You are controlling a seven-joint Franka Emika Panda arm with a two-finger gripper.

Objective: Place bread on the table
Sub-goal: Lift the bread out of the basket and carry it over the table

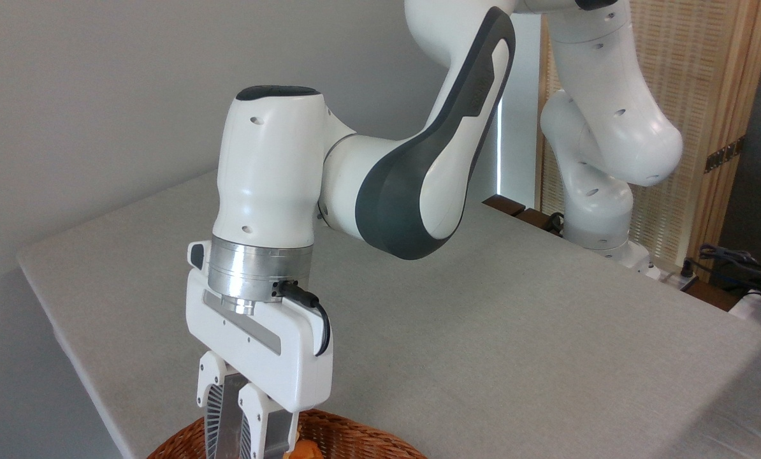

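At the bottom edge, my gripper (248, 446) points down at a slant into a brown wicker basket (368, 441). Its two fingers (220, 421) stand close together, and the frame cuts off their tips. A glossy orange piece of the bread (305, 450) shows right against the right finger, inside the basket. The fingers and the frame edge hide the remainder of the bread. The gripper is still closing. The table (514, 331), covered in light grey cloth, stretches away behind and to the right of the basket.
The arm's white base (600, 229) stands at the table's far right edge. A wooden slatted screen (693, 95) rises behind it, and cables (737, 261) lie at the far right. A grey wall runs along the left side.
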